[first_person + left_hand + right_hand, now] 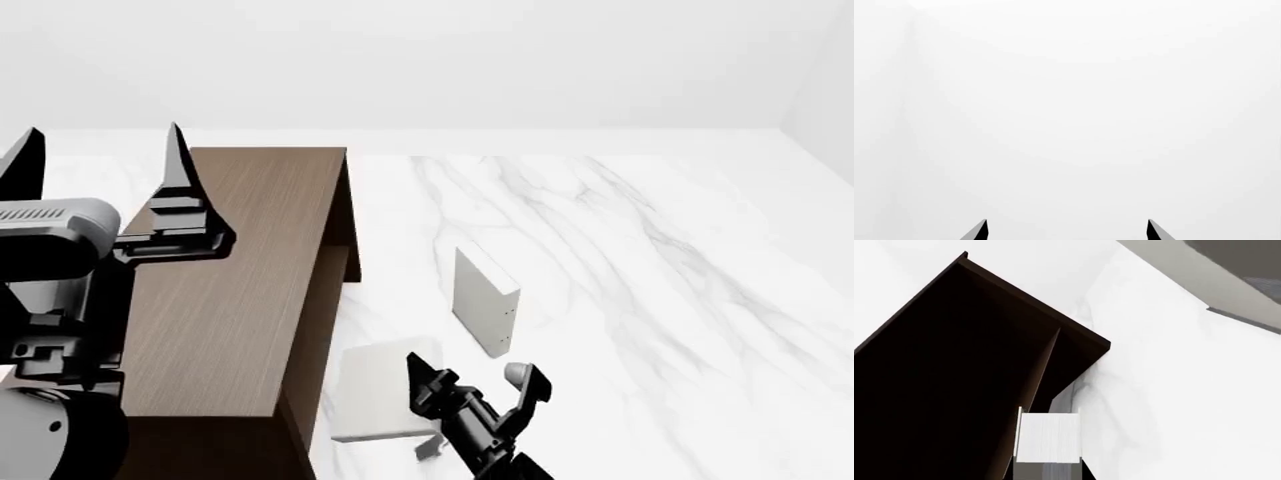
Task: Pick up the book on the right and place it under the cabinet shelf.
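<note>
The book (378, 390) is thin and white. It lies flat, close beside the open side of the dark brown cabinet (240, 290). My right gripper (467, 392) is at the book's right edge. In the right wrist view the book (1047, 437) fills the narrowed gap between the dark fingertips of the right gripper (1049, 464), which is shut on it. Beyond the book the cabinet (954, 365) shows its dark open side and its inner shelf (1044, 375). My left gripper (100, 150) is raised over the cabinet top and stands open. The left gripper (1067, 227) faces only white wall.
A thicker greyish-white book (481, 295) stands upright on the white marble table (641, 300), beyond and slightly right of my right gripper. The cabinet fills the table's left side. White walls close off the back and right.
</note>
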You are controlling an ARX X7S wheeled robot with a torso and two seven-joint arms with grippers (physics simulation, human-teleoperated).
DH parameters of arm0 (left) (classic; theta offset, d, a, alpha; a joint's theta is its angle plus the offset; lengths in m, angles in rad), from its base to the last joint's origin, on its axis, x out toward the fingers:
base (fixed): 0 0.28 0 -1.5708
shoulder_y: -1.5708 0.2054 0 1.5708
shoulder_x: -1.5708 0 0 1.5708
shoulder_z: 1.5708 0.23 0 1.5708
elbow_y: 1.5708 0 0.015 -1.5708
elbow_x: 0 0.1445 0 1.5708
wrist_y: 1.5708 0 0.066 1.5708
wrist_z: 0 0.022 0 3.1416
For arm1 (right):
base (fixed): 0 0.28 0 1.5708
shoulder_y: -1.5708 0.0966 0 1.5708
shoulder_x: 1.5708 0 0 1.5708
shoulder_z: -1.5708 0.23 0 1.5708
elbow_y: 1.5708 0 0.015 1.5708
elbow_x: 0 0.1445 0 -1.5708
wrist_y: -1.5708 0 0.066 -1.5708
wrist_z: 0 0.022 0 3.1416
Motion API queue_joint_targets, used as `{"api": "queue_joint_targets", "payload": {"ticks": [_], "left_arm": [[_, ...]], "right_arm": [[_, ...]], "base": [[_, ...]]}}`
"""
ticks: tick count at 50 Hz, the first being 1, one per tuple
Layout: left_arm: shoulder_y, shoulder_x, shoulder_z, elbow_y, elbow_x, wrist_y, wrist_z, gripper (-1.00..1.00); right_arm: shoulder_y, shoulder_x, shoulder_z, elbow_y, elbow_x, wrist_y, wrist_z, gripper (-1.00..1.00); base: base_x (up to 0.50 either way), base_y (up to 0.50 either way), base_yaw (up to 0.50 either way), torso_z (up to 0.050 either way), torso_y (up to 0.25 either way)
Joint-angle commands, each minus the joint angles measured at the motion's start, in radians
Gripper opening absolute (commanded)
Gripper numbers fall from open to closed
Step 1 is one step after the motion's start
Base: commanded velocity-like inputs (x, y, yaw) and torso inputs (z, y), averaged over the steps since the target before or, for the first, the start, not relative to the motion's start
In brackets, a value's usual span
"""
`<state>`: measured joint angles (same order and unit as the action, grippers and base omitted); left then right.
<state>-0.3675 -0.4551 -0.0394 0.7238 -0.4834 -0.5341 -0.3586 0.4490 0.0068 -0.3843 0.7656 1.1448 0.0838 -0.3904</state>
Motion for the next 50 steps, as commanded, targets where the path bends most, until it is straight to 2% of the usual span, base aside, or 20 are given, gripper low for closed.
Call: {"api": "queue_joint_targets", "payload": {"ticks": [1,8,15,24,31,40,50], "left_arm": [[0.0,-0.005,0.001,0.003,-0.005,-0.001,-0.002,1.0],[-0.001,-0.008,-0.003,0.007,-0.011,-0.004,-0.004,1.0],[-0.002,-0.015,-0.014,0.014,-0.022,-0.01,-0.006,1.0],[-0.003,-0.018,-0.017,0.015,-0.028,-0.007,-0.006,1.0],[0.004,-0.019,-0.02,0.014,-0.029,0.001,-0.005,1.0],[0.004,-0.019,-0.019,0.011,-0.029,0.007,-0.004,1.0],[0.008,-0.019,-0.018,0.007,-0.03,0.016,-0.004,1.0]], "right_arm": [[0.118,-0.006,-0.171,0.217,0.122,-0.158,-0.029,-1.0],[0.182,-0.006,-0.37,0.309,0.296,-0.245,-0.035,-1.0],[0.225,-0.006,-0.626,0.374,0.515,-0.357,-0.02,-1.0],[0.252,-0.007,-0.944,0.403,0.8,-0.484,0.023,-1.0],[0.264,-0.007,-1.14,0.396,0.933,-0.572,0.083,-1.0],[0.257,-0.007,-1.262,0.397,0.948,-0.628,0.19,-1.0],[0.244,-0.007,-1.265,0.393,0.848,-0.627,0.263,-1.0]], "base": [[0.0,0.0,0.0,0.0,0.0],[0.0,0.0,0.0,0.0,0.0],[0.0,0.0,0.0,0.0,0.0],[0.0,0.0,0.0,0.0,0.0],[0.0,0.0,0.0,0.0,0.0],[0.0,0.0,0.0,0.0,0.0],[0.0,0.0,0.0,0.0,0.0]]}}
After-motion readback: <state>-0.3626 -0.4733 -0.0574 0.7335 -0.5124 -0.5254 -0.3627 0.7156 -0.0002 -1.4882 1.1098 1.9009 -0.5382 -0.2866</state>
